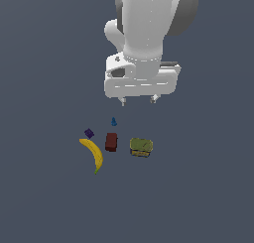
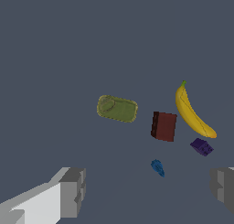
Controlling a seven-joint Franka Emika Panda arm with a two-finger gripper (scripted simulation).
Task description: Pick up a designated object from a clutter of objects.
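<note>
The blue piece lies on the floor beneath the gripper, untouched. In the wrist view it sits in the gap between the two fingers, nearer the one cut off at the frame edge than the other, and roughly level with the fingertips. Just beyond it from the jaws comes the red block, with the purple cube close by on one side; neither touches the blue piece. Further out lie the banana, next to the cube, and the green box, on the other side of the red block.

Nothing has been grasped: the jaws stand wide and empty, clear of every object. As far as the pictures show, what is left is the final alignment, the descent, the closing and the lift. That descent looks delicate, since the target is tiny and the block and cube sit near it.

The arm hangs from above with the hand pointing straight down, fingertips well above the floor.
</note>
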